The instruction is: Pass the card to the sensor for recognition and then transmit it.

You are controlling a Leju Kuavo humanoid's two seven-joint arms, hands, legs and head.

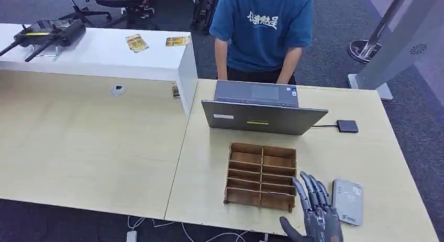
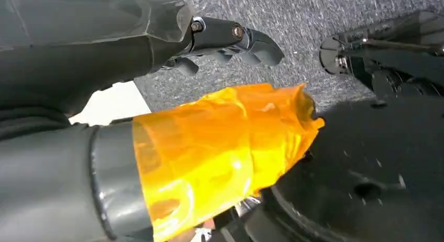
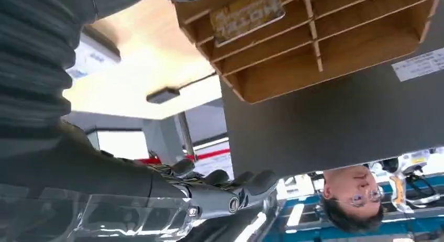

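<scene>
From the head view, the right hand [image 1: 315,213] is seen at the near edge of the pale wooden surface [image 1: 345,158], fingers spread and straight, nothing held. It lies between a wooden divider box [image 1: 261,175] on one side and a flat grey card reader [image 1: 348,201] on the other, just beside both. Behind the box an open grey laptop [image 1: 262,108] is set, its lid back towards the robot, and a small black device [image 1: 347,126] is cabled to it. A person in a blue shirt [image 1: 263,27] is standing at the far edge. Two yellow cards [image 1: 137,42] are laid on a white counter [image 1: 104,53] well apart from the hand.

In the left wrist view, the left hand [image 2: 230,40] is shown over grey carpet [image 2: 314,17], its dark fingers curled inwards with nothing in them; its thumb is wrapped in orange tape [image 2: 220,153].

In the right wrist view, a yellow card [image 3: 246,14] is revealed standing in one compartment of the box [image 3: 314,48], a detail hidden from the head view. The right hand's fingers [image 3: 246,182] are seen extended and apart from it.
</scene>
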